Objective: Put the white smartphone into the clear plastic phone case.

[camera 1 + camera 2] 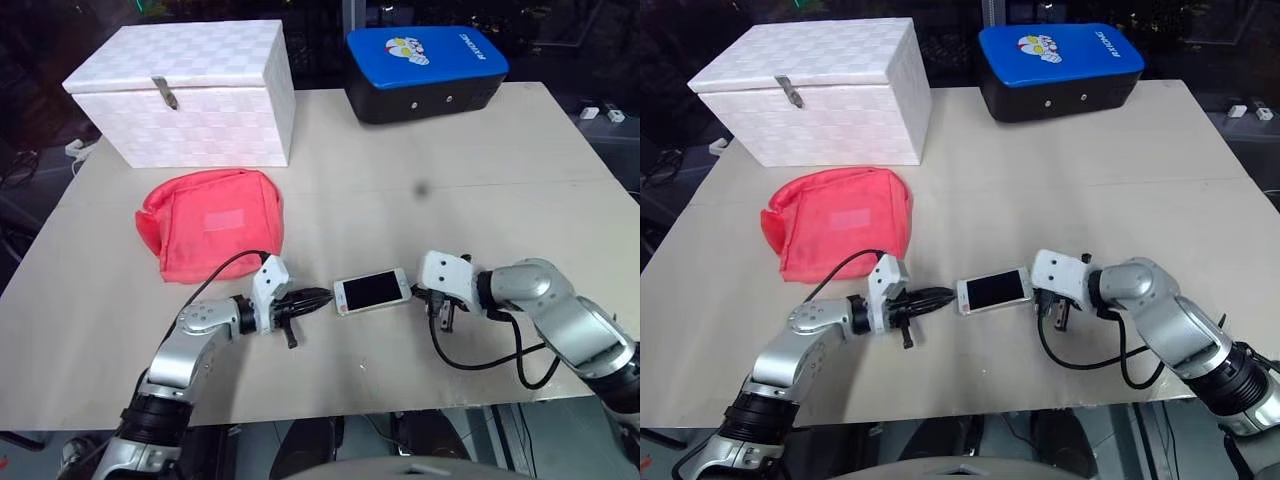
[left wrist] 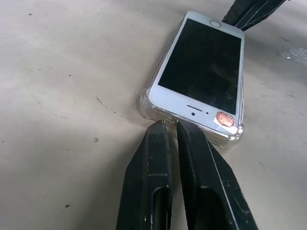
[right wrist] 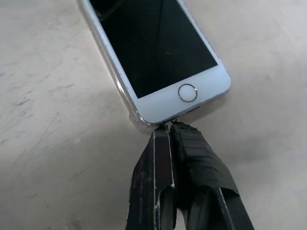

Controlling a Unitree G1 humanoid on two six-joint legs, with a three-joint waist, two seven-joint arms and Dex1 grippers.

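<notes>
white smartphone (image 2: 201,72) in clear plastic phone case (image 2: 144,101) | left gripper (image 2: 168,125) nearly closed, tips at case end | right gripper (image 3: 165,127) closed at other end

silver arms, white wrist blocks, black cables, black two-finger left gripper (image 1: 322,296), right gripper (image 1: 437,303)

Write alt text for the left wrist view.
A white smartphone lies screen-up in a clear plastic phone case on a beige table. The left gripper, fingers nearly shut, meets the earpiece end.
</notes>
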